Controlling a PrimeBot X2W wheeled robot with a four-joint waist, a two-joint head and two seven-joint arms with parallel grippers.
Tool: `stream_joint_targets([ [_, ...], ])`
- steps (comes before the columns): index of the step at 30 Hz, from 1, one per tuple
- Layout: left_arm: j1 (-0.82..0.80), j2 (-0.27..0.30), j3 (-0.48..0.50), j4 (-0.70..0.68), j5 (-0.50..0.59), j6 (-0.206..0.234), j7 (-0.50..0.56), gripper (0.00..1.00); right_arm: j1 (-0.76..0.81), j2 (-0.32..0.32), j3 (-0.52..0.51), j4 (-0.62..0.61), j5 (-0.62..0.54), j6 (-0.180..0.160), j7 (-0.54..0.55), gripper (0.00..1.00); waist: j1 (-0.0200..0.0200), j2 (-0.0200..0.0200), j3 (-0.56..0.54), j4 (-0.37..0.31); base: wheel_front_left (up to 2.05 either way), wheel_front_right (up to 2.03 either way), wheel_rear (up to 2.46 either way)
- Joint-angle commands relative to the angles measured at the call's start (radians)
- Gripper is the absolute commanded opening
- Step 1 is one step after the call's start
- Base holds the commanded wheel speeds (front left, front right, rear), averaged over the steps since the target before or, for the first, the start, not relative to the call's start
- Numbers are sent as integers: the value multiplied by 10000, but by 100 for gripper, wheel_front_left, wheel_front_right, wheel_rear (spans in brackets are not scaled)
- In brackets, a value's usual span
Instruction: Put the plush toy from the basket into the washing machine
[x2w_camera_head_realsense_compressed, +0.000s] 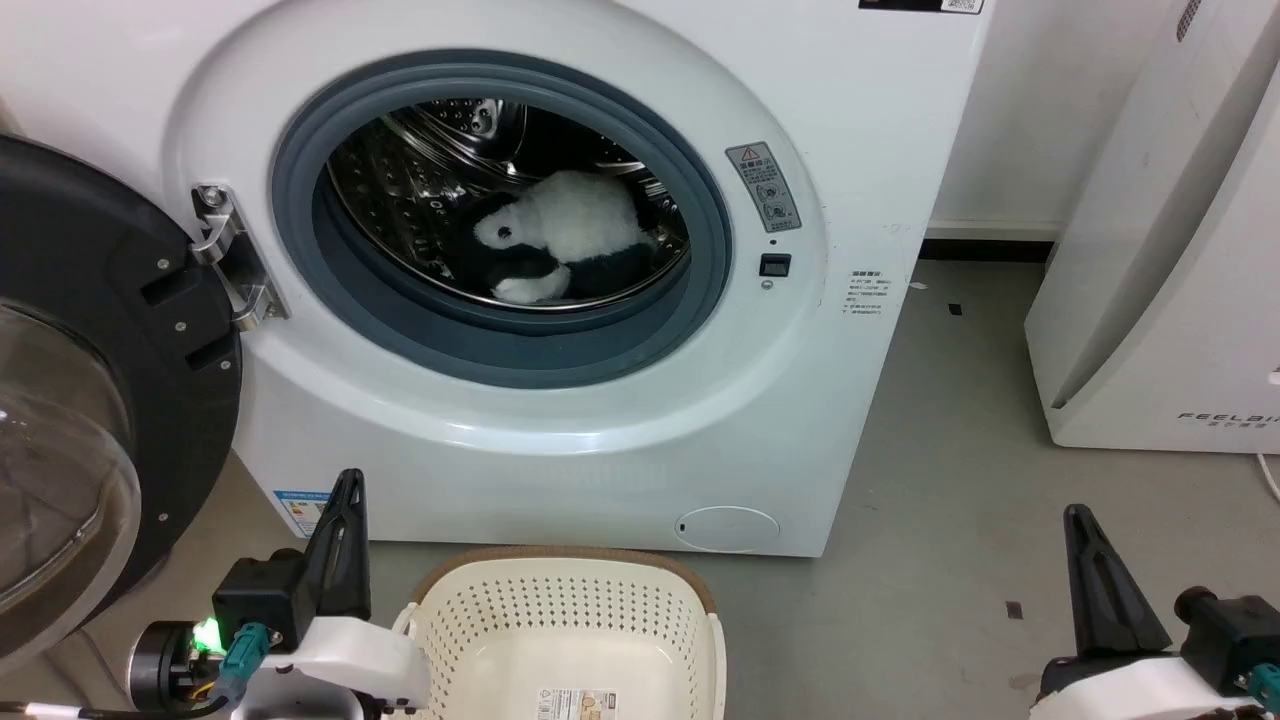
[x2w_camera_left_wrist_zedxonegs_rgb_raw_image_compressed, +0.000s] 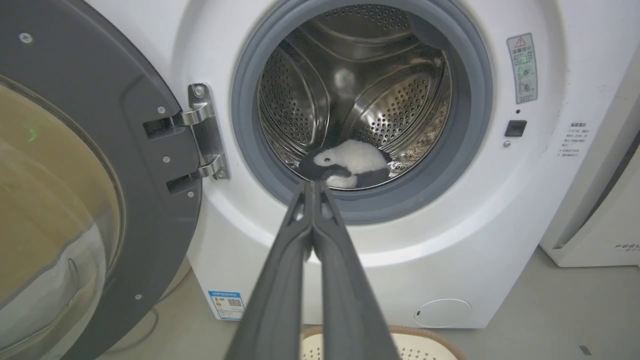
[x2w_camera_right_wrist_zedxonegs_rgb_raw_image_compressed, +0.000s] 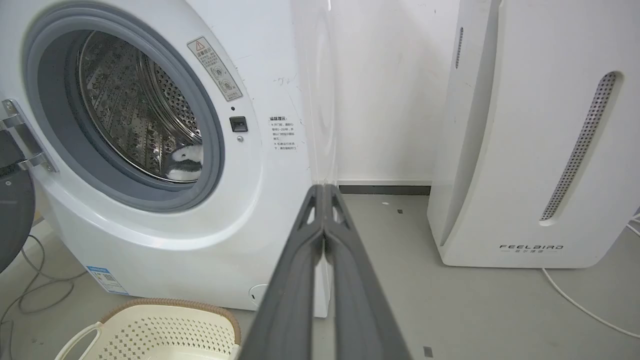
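1. The plush toy (x2w_camera_head_realsense_compressed: 575, 215) is found inside the washing machine (x2w_camera_head_realsense_compressed: 560, 460), lying on the lower part of the steel drum (x2w_camera_head_realsense_compressed: 420, 170) behind the grey gasket (x2w_camera_head_realsense_compressed: 500, 345). Its white body is turned upward, with black parts seen beneath and beside it.
2. The door (x2w_camera_head_realsense_compressed: 90, 300) is recorded as swung wide to the robot's left, carried on its metal hinge (x2w_camera_head_realsense_compressed: 225, 255).
3. The basket (x2w_camera_head_realsense_compressed: 570, 556) is seen standing on the floor (x2w_camera_head_realsense_compressed: 950, 500) just in front of the machine. Its bare bottom and label sticker (x2w_camera_head_realsense_compressed: 575, 703) are exposed to the head view.
4. The left tool (x2w_camera_left_wrist_zedxonegs_rgb_raw_image_compressed: 312, 186) is noted with its two fingers pressed together along their length, and nothing is held between them. It is pointed at the lower edge of the porthole, outside the machine and apart from the toy. In the head view it is placed just beside the basket's left rim.
5. The right tool (x2w_camera_right_wrist_zedxonegs_rgb_raw_image_compressed: 324, 189) is likewise closed tight, with nothing gripped. It is held well apart from the basket and pointed toward the machine's right front corner.
6. A white appliance marked FEELBIRD (x2w_camera_right_wrist_zedxonegs_rgb_raw_image_compressed: 525, 150) is observed on the floor to the right of the machine, with a gap between them. A white cable (x2w_camera_right_wrist_zedxonegs_rgb_raw_image_compressed: 575, 300) is laid on the floor beside it.
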Motion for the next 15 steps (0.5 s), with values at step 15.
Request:
stream_joint_targets([
  [15, 228, -76, -85, -261, 127, 71, 350, 0, -197, -6, 191, -148, -300, -4, 338, 0, 0, 0, -8, -92, 0, 0, 0],
])
